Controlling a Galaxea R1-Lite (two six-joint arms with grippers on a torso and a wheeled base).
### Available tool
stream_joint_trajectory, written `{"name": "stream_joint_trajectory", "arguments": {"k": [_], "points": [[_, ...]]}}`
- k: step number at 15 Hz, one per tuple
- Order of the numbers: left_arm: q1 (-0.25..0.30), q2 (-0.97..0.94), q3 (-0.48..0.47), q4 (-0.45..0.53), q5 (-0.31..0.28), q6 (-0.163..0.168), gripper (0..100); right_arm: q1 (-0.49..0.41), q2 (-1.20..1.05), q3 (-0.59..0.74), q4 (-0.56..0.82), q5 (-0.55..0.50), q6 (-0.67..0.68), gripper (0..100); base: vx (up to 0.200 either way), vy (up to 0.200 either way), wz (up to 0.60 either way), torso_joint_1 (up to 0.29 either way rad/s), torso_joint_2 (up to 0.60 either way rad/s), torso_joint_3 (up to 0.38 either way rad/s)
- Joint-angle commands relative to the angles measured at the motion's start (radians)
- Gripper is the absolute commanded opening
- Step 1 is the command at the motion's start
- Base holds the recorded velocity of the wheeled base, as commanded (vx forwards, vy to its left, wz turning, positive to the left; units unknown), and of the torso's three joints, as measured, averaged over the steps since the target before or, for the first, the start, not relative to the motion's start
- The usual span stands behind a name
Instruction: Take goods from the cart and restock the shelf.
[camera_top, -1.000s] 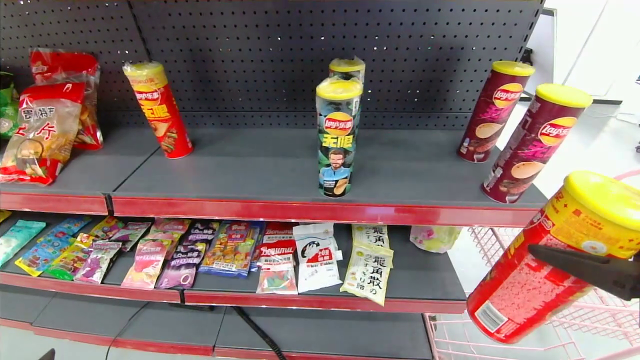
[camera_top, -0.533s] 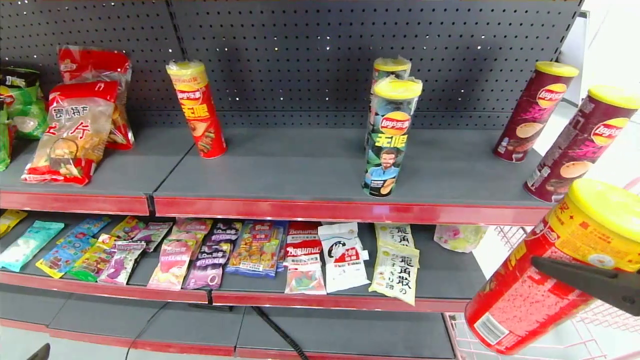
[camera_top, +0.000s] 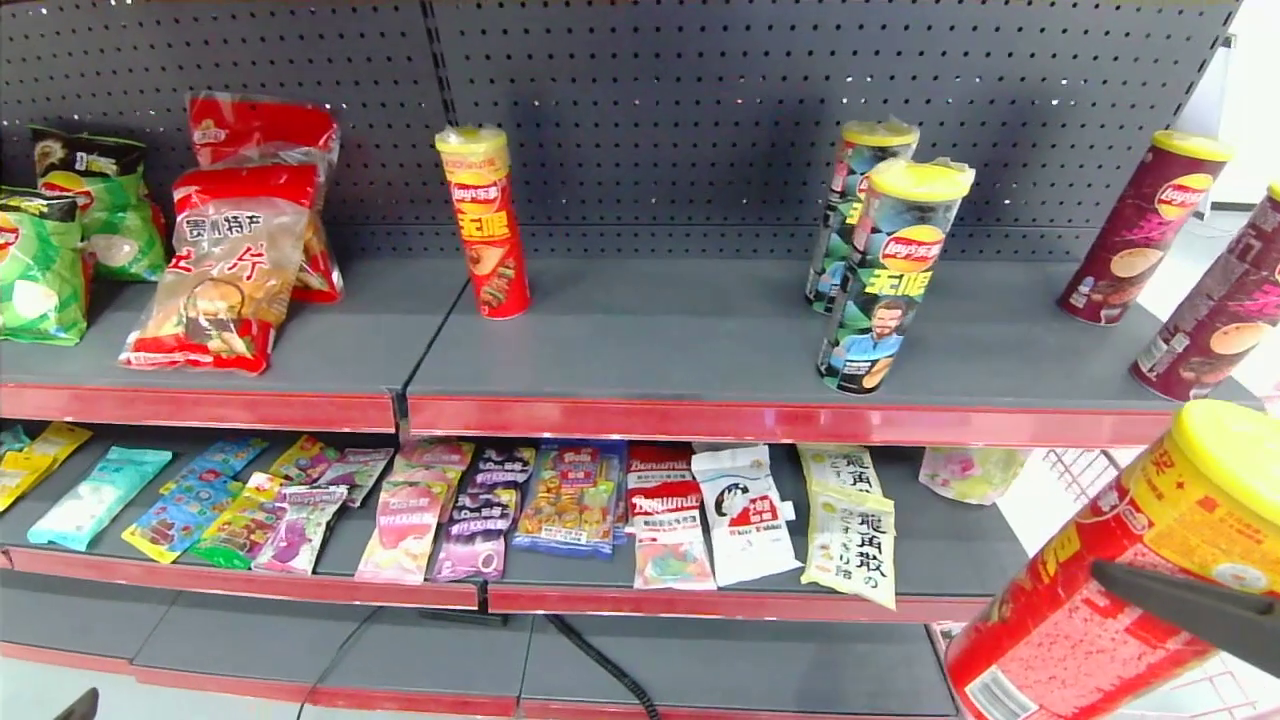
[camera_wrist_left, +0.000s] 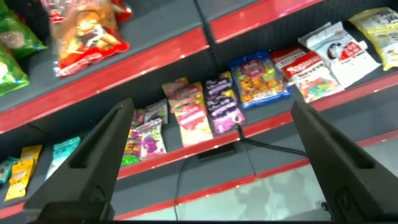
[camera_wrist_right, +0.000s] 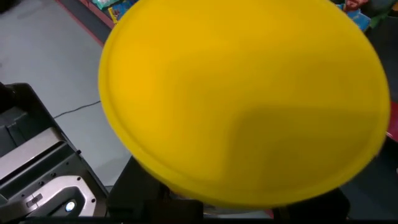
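- the right gripper (camera_top: 1150, 590) is clamped on a red chip can (camera_top: 1070, 630) with a yellow lid (camera_wrist_right: 249, 99), at about 4 o'clock in the head view.
- this can is tilted and up in the air, in front of the shelf (camera_top: 700, 420), not touching it.
- the left gripper (camera_wrist_left: 211, 109) has its fingers spread wide with nothing between them, above the low row of candy bags (camera_wrist_left: 186, 115).
- on the top shelf, another red can (camera_top: 485, 225) stands at 11 o'clock, green cans (camera_top: 885, 270) at 2 o'clock and purple cans (camera_top: 1140, 230) at 3 o'clock.
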Motion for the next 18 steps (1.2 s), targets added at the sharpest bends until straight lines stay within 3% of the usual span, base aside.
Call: {"name": "stream_joint_trajectory", "arguments": {"k": [1,9,14,18], "points": [[0.0,-0.001,0.0,0.0,0.001,0.0,100,0.0,-0.007,0.001,-0.002,0.0,0.0,0,0.2,0.2,0.0,-0.012,0.01,0.002],[0.0,-0.007,0.003,0.001,0.001,0.001,100,0.0,-0.002,0.016,-0.002,0.002,0.0,0,0.025,0.025,0.0,-0.002,0.0,0.001],[0.0,-0.004,0.005,0.001,0.001,0.001,100,0.0,0.004,0.016,-0.002,0.002,0.0,0,0.2,0.0,0.0,0.0,0.0,0.012],[0.0,-0.005,0.003,0.001,-0.001,0.0,100,0.0,0.007,0.016,-0.002,0.002,0.0,0,0.0,0.05,0.0,0.002,0.0,0.001]]}}
